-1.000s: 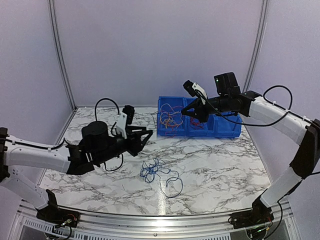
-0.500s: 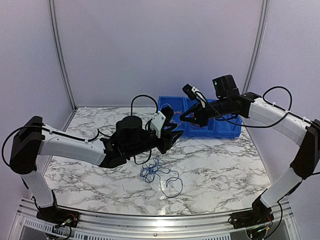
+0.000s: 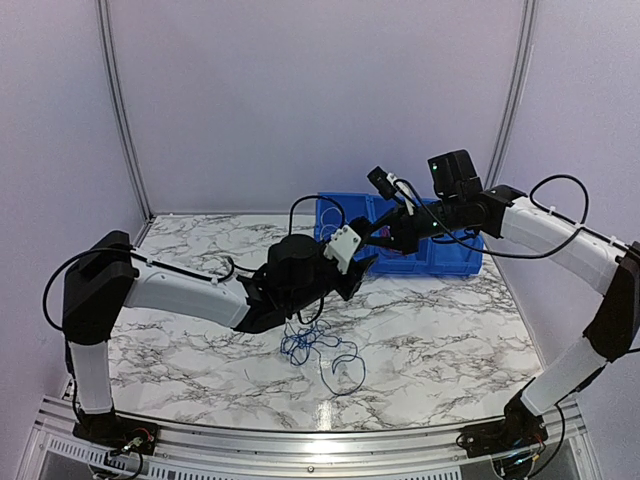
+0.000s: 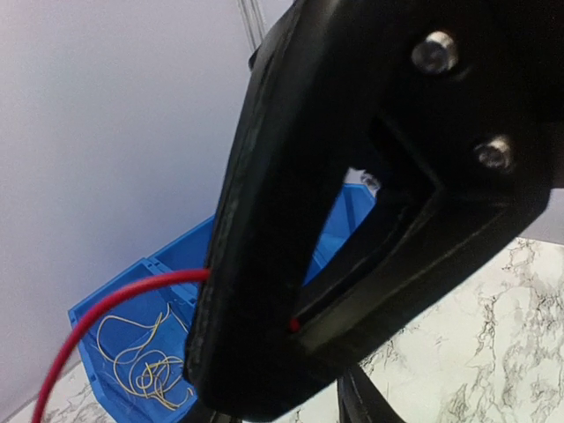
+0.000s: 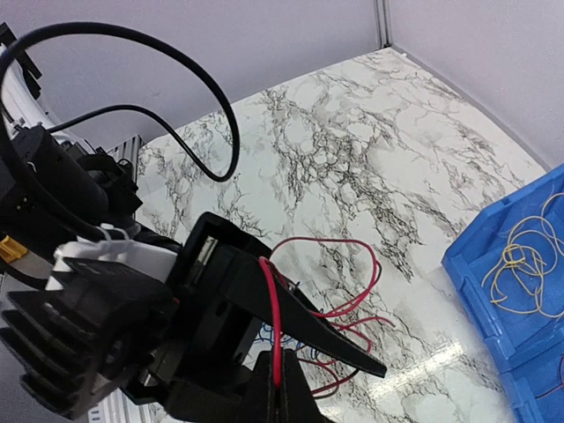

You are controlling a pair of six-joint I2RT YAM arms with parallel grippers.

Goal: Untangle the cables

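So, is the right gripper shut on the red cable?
Shut on it. In the right wrist view the red cable runs down into the right gripper, whose tips show no gap.

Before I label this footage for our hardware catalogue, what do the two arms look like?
White shells, black joints on left arm and right arm; black two-fingered left gripper and right gripper. Black cords loop off both; green light on right wrist.

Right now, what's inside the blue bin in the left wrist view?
Loose yellow-white wires lie in the one visible compartment of the blue bin. The left gripper hides the rest with its black finger, so other contents cannot be seen.
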